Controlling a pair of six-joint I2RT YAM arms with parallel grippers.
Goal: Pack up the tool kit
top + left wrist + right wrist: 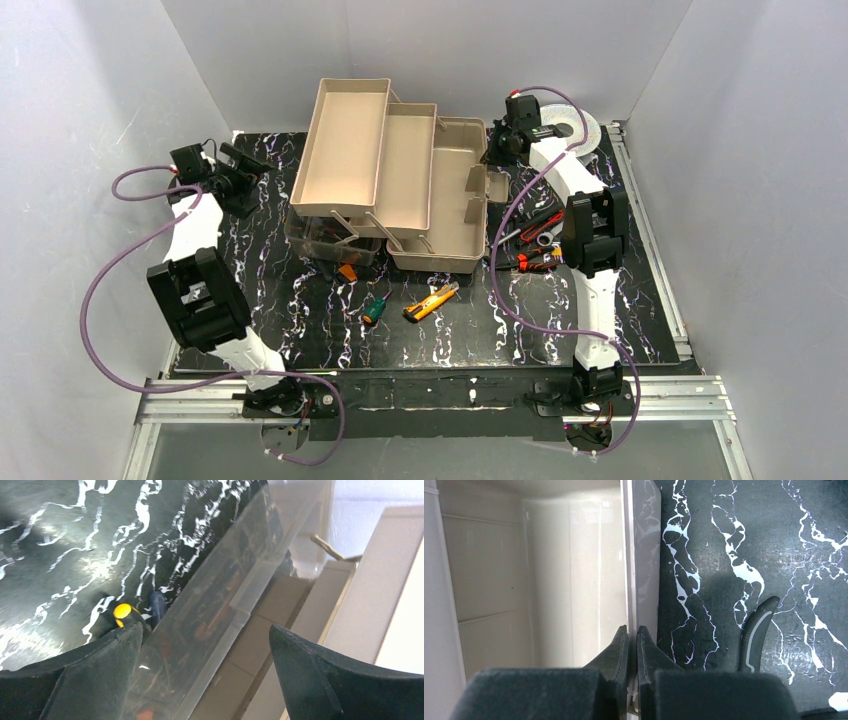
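Toolbox (455,215) sits open on the black marbled mat (640,300), toward the far side. Several tools lie outside it, so packing looks barely begun.

Left: left gripper (204,630) hangs just beside the translucent lid (325,240), jaws spread wide and holding nothing. The lid's edge runs between its two fingers (90,680). The likely intent is to take or brace the lid, though contact cannot be confirmed.

Centre: fold-out trays (350,140) stand stepped up toward the far left, both bare. This leaves the box body open from above for loading. On the mat near the box lie a green-handled screwdriver (373,310) and, just to its right, a yellow knife (432,302). The two are apart.

Right: red-handled tools (540,228) cluster between the box and the right arm. Right gripper (633,640) is at the box's right wall, fingers pressed nearly together on the thin rim, pinching it. This probably steadies the toolbox while the other arm works. A silver spool (590,125) lies at the far right corner.

Views: the overhead view gives the layout but resolves neither grip.
- Left wrist alone shows tool shapes through the brown plastic, too blurred to name. It also shows a yellow-capped handle (122,611) and a blue handle (157,607) on the mat against the lid's outer side.
- Right wrist alone shows the rim between the fingers, a bare inner compartment, and a dark curved handle (756,630) on the mat just outside the wall.
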